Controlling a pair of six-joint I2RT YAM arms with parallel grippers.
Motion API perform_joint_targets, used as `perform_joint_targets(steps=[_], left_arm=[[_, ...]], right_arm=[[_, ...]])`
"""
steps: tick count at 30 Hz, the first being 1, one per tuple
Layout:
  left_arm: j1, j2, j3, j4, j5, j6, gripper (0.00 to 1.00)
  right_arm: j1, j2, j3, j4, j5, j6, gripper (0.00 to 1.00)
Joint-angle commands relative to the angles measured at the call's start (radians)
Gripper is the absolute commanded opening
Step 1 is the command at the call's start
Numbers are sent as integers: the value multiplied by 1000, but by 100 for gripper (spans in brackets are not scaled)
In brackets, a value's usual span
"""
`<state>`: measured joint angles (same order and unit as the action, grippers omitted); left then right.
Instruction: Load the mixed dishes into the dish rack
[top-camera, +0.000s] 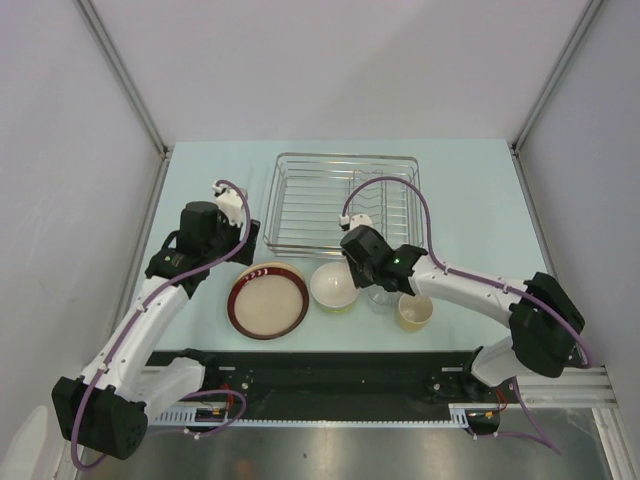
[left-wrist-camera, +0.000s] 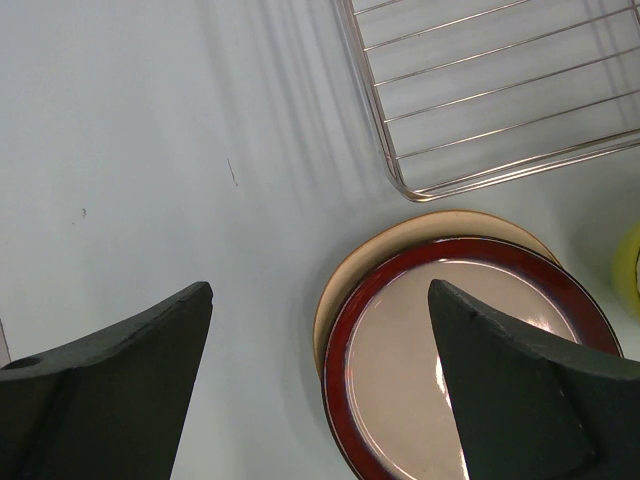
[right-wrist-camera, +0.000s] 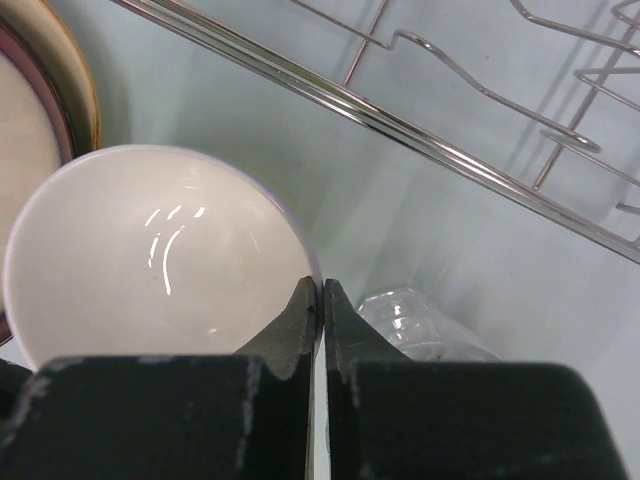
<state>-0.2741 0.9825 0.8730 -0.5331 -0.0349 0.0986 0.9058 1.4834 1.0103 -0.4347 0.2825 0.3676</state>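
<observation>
**A:** The right tool (right-wrist-camera: 322, 300) is seen pinched shut on the right rim of the white bowl (right-wrist-camera: 150, 250), with only the rim's thickness between its fingers.

**B:** And where is the bowl placed?

**A:** It is found just near of the near rail of the dish rack (right-wrist-camera: 440, 150). The stacked plates are at its left and the clear glass (right-wrist-camera: 420, 325) is just beside the tool on the right. Whether it is lifted off the surface (left-wrist-camera: 150, 150) cannot be told.

**B:** So the rack lies straight to the far side?

**A:** Yes. A lift over that rail and a short carry to the far side is judged to be called for. The glass could be knocked on the way.

**B:** And the left tool (left-wrist-camera: 320, 288)?

**A:** It is held wide open with nothing in it, above the left edge of the dark-red-rimmed plate (left-wrist-camera: 450, 340), which is stacked on a beige plate (left-wrist-camera: 440, 218).
</observation>
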Motion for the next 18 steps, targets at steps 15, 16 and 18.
perform_joint_targets(steps=[15, 16, 18], left_arm=[[9, -21, -11, 45, -6, 15, 95], [10, -21, -12, 45, -7, 15, 95], [10, -21, -17, 50, -8, 18, 95]], right_arm=[[10, -153, 250, -180, 112, -48, 0], [8, -152, 302, -200, 128, -59, 0], [-5, -140, 353, -223, 199, -96, 0]])
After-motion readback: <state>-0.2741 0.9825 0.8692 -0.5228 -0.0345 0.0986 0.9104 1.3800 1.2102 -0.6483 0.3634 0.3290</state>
